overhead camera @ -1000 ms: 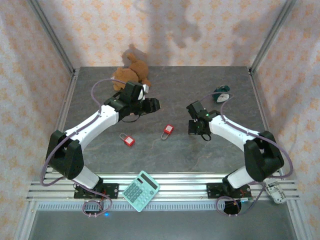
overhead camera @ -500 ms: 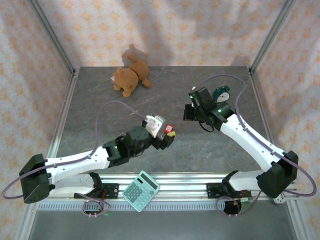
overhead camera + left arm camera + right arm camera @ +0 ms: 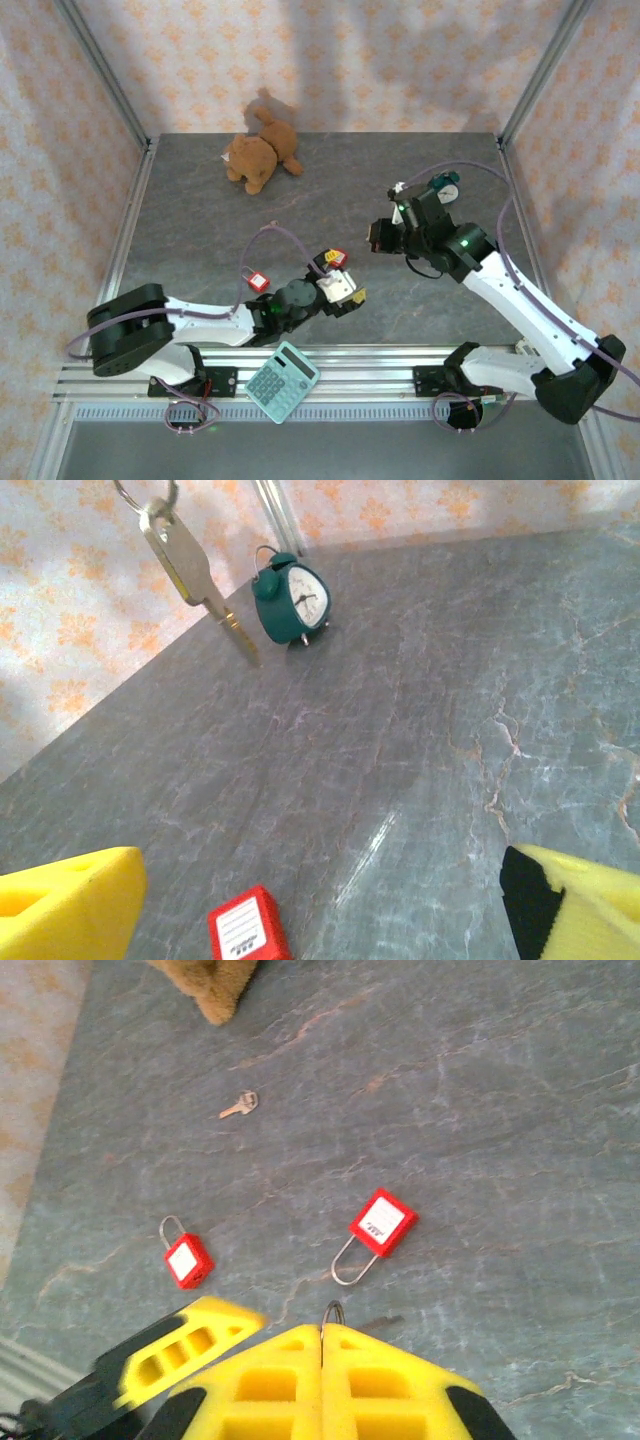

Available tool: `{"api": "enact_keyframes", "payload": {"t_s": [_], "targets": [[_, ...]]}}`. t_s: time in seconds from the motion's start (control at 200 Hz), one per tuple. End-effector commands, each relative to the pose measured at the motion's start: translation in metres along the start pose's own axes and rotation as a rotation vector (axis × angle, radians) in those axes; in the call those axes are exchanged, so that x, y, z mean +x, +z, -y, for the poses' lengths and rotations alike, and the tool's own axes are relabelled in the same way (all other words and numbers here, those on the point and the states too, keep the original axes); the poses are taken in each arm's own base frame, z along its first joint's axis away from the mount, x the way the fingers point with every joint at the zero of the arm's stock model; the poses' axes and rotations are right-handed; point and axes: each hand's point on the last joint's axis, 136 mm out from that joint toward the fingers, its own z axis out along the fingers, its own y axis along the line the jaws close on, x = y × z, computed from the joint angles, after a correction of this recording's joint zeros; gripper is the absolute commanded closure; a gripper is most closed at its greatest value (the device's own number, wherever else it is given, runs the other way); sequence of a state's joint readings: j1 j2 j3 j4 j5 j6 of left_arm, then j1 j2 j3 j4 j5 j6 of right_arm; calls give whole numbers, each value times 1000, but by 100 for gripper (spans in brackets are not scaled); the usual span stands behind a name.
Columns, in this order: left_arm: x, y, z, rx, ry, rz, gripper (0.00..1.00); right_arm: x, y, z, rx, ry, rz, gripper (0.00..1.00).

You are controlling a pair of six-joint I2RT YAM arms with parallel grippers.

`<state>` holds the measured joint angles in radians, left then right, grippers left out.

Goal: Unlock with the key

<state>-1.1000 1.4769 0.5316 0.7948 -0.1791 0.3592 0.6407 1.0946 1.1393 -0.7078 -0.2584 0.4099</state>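
— Which step is this?
— Handing over the key, I'd say. The left gripper [image 3: 320, 920] holds its jaws wide and empty above the red padlock [image 3: 243, 932], mid-tabletop [image 3: 200, 220], toward the near edge. The right gripper [image 3: 322, 1342] is pinched on the key [image 3: 186, 558], dangling above.
— Next?
— Probably bring the left gripper to the right one and clamp the key.
— The room?
— Grey marbled surface, patterned walls [image 3: 400, 60]; teddy bear [image 3: 260, 157] by the far edge, alarm clock [image 3: 292, 602] near the far right corner.
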Motion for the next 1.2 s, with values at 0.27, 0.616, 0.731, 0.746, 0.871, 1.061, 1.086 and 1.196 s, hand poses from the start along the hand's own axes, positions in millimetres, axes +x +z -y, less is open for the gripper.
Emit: {"api": "enact_keyframes", "payload": {"t_s": [0.27,0.616,0.731,0.746,0.871,1.061,1.086,1.196], "targets": [[-47,16,-10,163,-262,217,26,6,-17,-16,-132,101,32,98],[-56,22,-5,195,-384,329,31,2,-17,-27,-215,160,59,99],[-63,22,-11,183,-436,399,32,2,-15,-29,-229,177,59,99],[-63,22,-11,181,-441,407,33,3,-15,-28,-228,177,57,99],[-61,26,-14,169,-454,413,36,1,-15,-28,-230,191,71,100],[-59,27,-20,125,-443,409,37,1,-15,-25,-226,205,81,100],[-59,27,-22,118,-443,409,38,0,-15,-26,-226,206,84,100],[-61,27,-25,108,-444,415,42,0,-15,-27,-234,212,84,100]]}}
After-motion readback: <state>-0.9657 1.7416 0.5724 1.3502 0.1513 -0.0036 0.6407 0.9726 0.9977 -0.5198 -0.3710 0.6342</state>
